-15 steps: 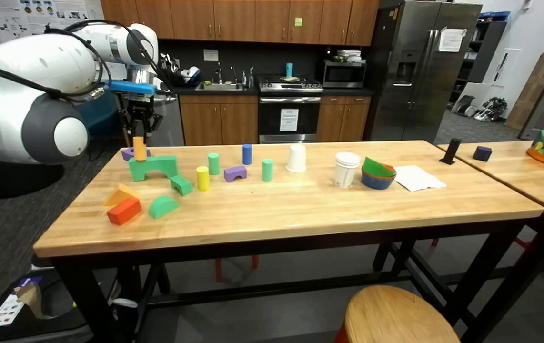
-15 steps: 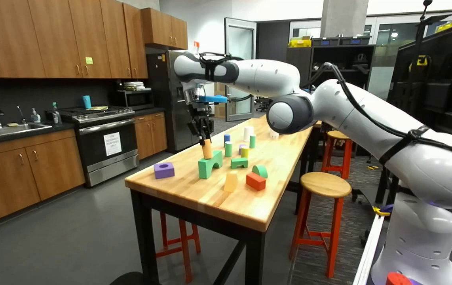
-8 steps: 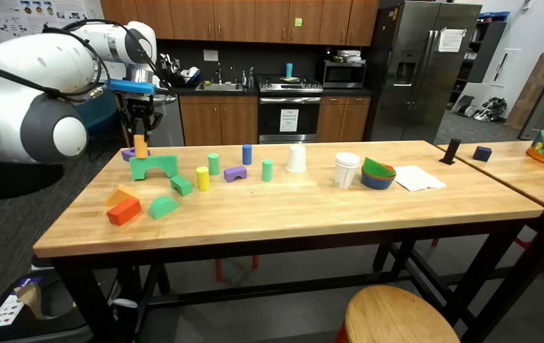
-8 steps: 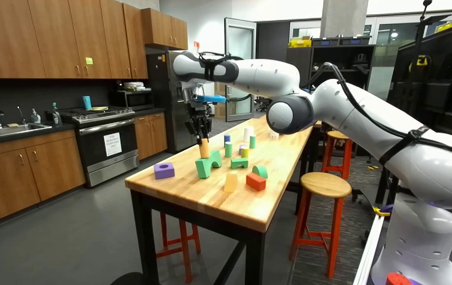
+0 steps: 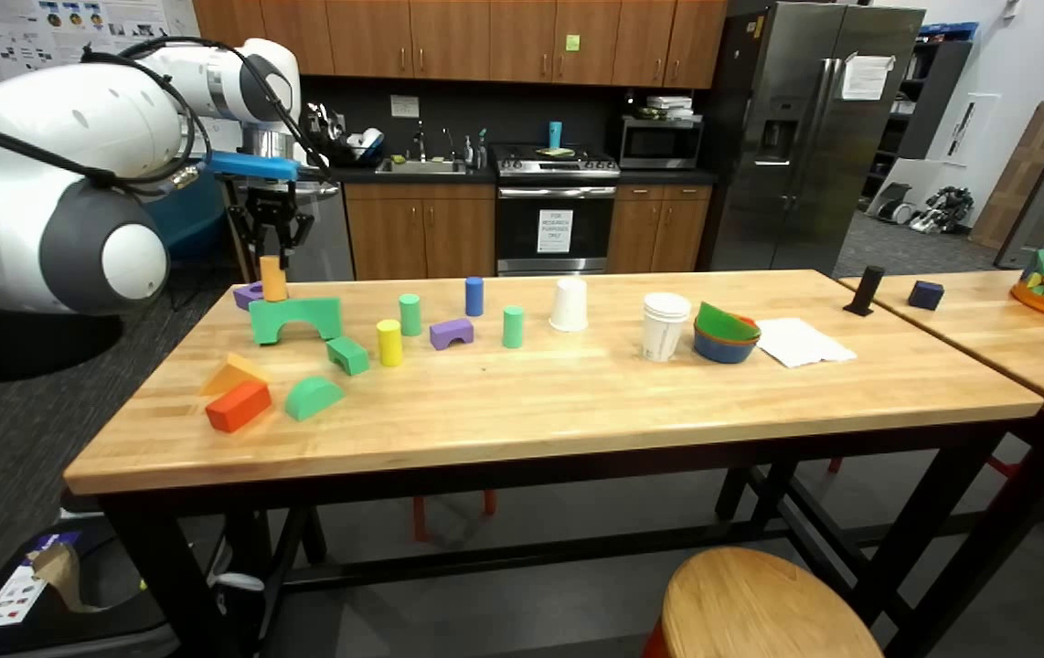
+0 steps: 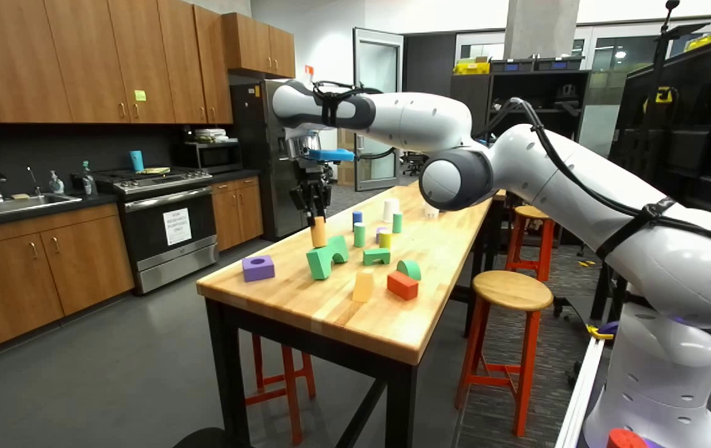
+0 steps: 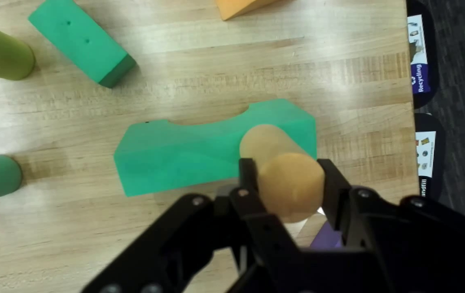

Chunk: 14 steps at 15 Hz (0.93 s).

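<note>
The tool (image 7: 288, 173) pinches a smooth orange cylinder (image 5: 273, 279); beneath it sits a matte green arch (image 7: 196, 152).

From the wrist view, I can't make out most of the purple block (image 7: 327, 237) behind the gripper (image 7: 289, 177).

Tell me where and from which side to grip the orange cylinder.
Probably best near the top of the orange cylinder, from straight above and across its round wall, much as the gripper has it. It stands roughly upright over one end of the large green arch, so its upper part rises clear, while a low or sideways grip could bump that arch.
</note>
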Tool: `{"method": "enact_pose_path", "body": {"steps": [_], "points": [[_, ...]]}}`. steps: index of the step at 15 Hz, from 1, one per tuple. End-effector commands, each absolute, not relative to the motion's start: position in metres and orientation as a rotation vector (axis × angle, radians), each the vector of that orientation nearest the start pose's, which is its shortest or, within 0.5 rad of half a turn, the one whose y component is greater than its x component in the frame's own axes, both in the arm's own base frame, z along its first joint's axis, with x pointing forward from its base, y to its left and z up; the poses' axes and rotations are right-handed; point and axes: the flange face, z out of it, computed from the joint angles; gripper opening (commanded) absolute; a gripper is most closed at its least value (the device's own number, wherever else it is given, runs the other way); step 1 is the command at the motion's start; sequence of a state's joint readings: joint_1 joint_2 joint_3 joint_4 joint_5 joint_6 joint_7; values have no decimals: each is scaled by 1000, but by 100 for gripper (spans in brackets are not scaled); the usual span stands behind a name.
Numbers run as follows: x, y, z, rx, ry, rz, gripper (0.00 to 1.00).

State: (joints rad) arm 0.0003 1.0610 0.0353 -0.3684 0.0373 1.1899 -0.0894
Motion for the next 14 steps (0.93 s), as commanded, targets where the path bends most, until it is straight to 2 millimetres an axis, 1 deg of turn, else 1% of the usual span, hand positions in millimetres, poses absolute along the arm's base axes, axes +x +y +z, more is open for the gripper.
{"method": "enact_pose_path", "body": {"steps": [1, 7, 10, 14], "points": [[743, 16, 437, -3027, -177, 341, 15], [739, 9, 456, -3021, -177, 313, 15], [738, 9, 464, -3027, -184, 298, 15], [741, 12, 464, -3042, -152, 268, 15]]}}
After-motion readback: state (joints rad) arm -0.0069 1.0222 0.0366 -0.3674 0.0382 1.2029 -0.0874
